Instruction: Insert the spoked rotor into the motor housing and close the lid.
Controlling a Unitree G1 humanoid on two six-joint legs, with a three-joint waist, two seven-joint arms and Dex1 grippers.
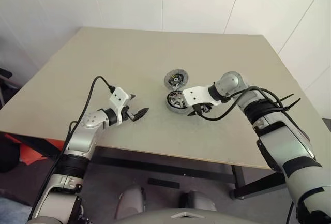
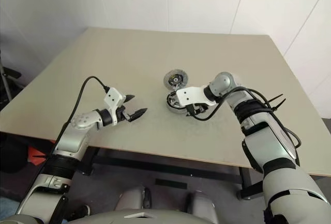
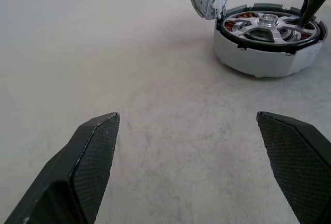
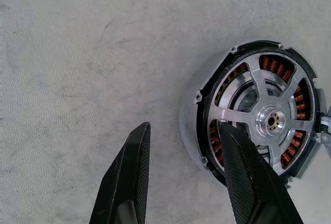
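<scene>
From my head, the housing (image 1: 176, 101) sits mid-table (image 1: 129, 58), its lid (image 1: 176, 79) propped open at its twelve o'clock; my right gripper (image 1: 196, 112) hovers at its four o'clock, my left gripper (image 1: 135, 107) well off at nine. My left wrist shows spread fingers, nothing held. My right wrist shows the rotor (image 4: 261, 119) seated, jaws parted, one finger (image 4: 243, 167) apparently over the rim. Lifting carelessly could snag a spoke and unseat it.
</scene>
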